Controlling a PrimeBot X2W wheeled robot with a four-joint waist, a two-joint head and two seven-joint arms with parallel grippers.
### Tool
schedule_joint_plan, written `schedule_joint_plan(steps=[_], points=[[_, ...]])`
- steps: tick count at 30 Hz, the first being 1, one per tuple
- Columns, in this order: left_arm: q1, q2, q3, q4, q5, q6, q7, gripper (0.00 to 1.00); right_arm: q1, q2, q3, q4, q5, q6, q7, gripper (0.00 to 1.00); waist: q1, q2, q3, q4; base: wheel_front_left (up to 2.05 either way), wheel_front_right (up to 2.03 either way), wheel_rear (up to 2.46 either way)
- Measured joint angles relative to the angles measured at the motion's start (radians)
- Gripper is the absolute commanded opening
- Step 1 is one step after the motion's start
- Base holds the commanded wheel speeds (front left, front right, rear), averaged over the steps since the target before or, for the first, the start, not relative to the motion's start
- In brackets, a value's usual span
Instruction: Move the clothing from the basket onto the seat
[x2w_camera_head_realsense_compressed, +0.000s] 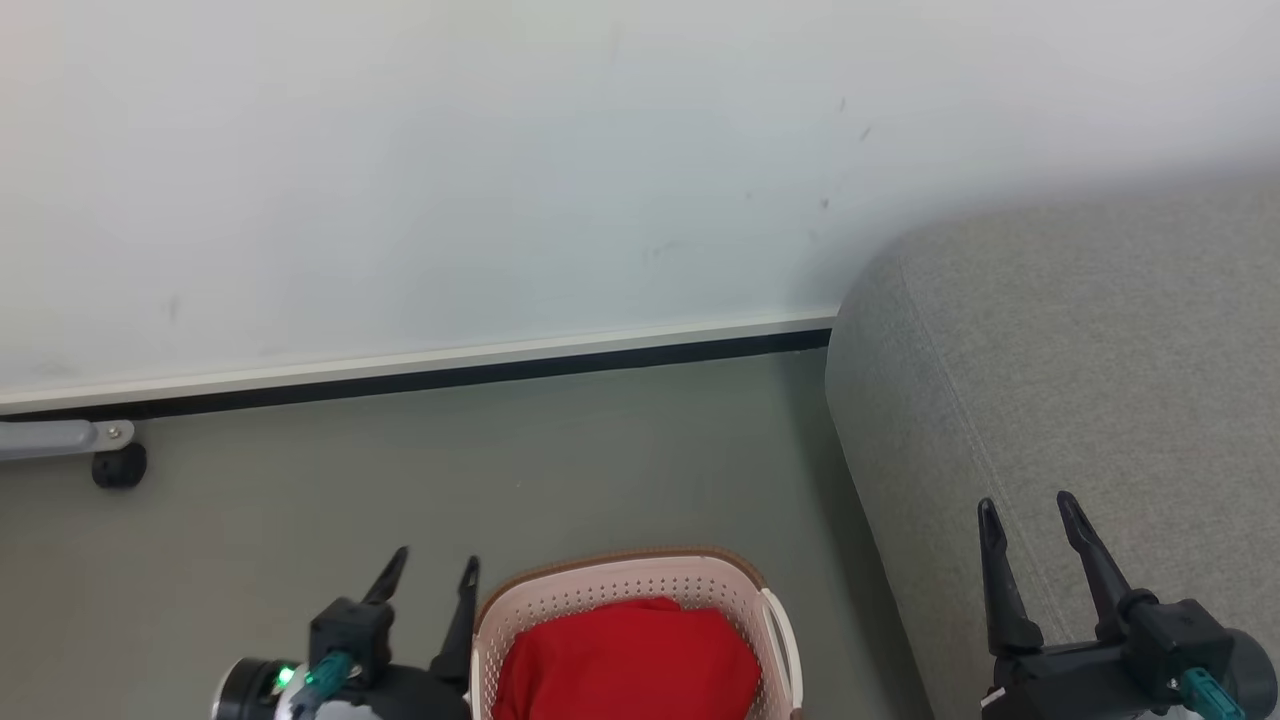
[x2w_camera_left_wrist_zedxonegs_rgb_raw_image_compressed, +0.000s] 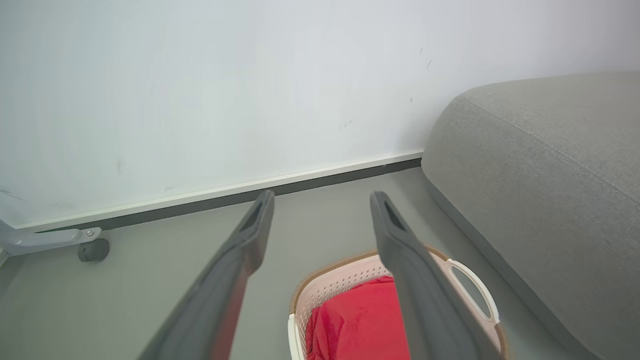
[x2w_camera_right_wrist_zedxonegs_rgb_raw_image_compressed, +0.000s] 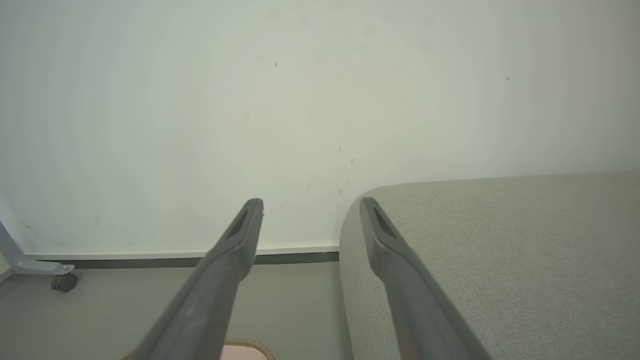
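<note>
Inside the cream-white perforated plastic basket (x2w_camera_head_realsense_compressed: 620, 590) with brown rim (x2w_camera_head_realsense_compressed: 620, 553), on the grey floor (x2w_camera_head_realsense_compressed: 600, 450): soft bright red clothing (x2w_camera_head_realsense_compressed: 630, 660), heaped. Just beside it, the large grey woven-fabric seat (x2w_camera_head_realsense_compressed: 1080, 380). Next to the basket, the left gripper (x2w_camera_head_realsense_compressed: 435, 562); at the seat's edge, the right gripper (x2w_camera_head_realsense_compressed: 1027, 503); both spread wide, grasping nothing. From the left wrist, the basket's white loop handle (x2w_camera_left_wrist_zedxonegs_rgb_raw_image_compressed: 479, 286); from the right wrist, a mere sliver of its rim (x2w_camera_right_wrist_zedxonegs_rgb_raw_image_compressed: 250, 344).

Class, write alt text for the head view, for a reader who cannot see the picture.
Red clothing lies heaped in a cream basket on the grey floor at the picture's bottom edge, with a grey seat to its right. The left end effector stands open just left of the basket, the right end effector open in front of the seat.
</note>
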Motion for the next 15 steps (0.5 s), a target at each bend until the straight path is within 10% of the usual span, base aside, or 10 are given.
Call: schedule_joint_plan(steps=[15], points=[[0.168,0.062,0.142,-0.149,-0.040,0.060,0.000,1.00,0.061,0.001,0.002,-0.041,-0.007,0.006,0.000,1.00,0.0001,0.0002,-0.038,0.008,0.00,0.00,0.00]])
